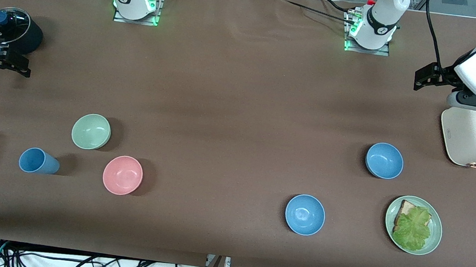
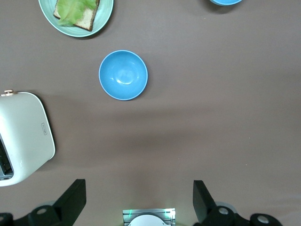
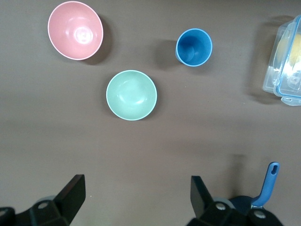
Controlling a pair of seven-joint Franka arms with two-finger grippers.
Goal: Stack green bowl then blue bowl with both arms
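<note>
Both arms are glossy white with black bands at the joints. Each base sits on a metal plate lit green, with a red button and black cables. The left gripper (image 2: 138, 200) and right gripper (image 3: 138, 197) are matte black with wedge-shaped fingers.

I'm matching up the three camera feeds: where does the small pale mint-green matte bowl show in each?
Front view: the small pale mint-green matte bowl sits toward the right arm's end of the table.
Left wrist view: not in it.
Right wrist view: near the middle.
Shared landmark: the round pink bowl beside it.
</note>
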